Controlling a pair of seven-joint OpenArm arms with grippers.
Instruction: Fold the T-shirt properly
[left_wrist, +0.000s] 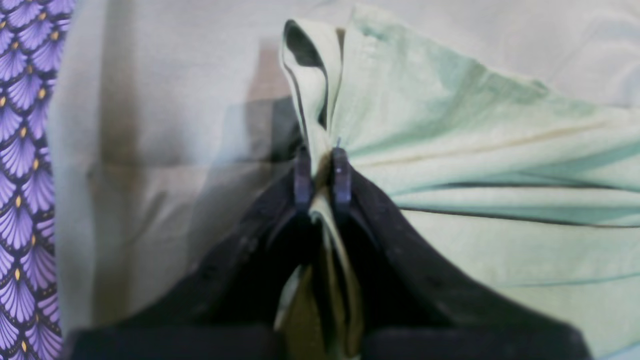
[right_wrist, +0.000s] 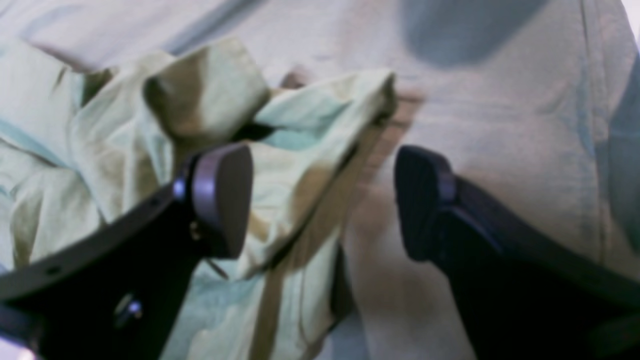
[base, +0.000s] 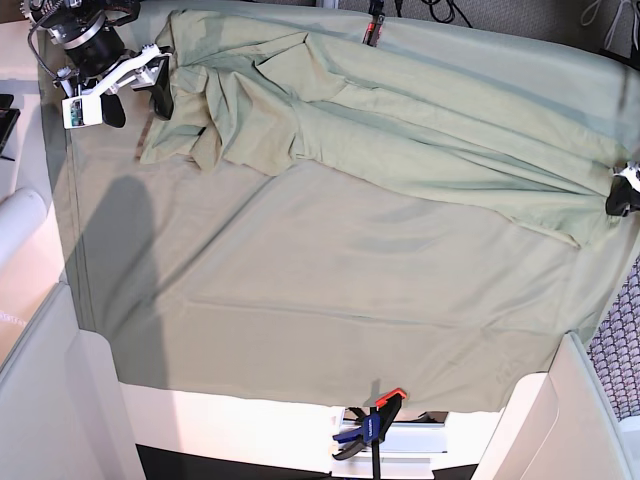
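Note:
The pale green T-shirt (base: 400, 120) lies wrinkled and stretched across the back of the table, from upper left to the right edge. My left gripper (base: 622, 195) is at the right edge, shut on a pinched fold of the T-shirt (left_wrist: 450, 125). In the left wrist view the left gripper (left_wrist: 322, 172) has cloth bunched between its fingertips. My right gripper (base: 138, 100) is at the shirt's upper left end. In the right wrist view the right gripper (right_wrist: 322, 200) is open, and a bunched edge of the shirt (right_wrist: 280, 150) lies by its left finger (right_wrist: 222, 200), not gripped.
The grey-green tablecloth (base: 300, 300) covers the table. Clamps hold it at the front edge (base: 370, 425) and the back edge (base: 373, 30). A white roll (base: 20, 220) lies off the table's left side. Purple patterned material (left_wrist: 25, 175) is beyond the right edge.

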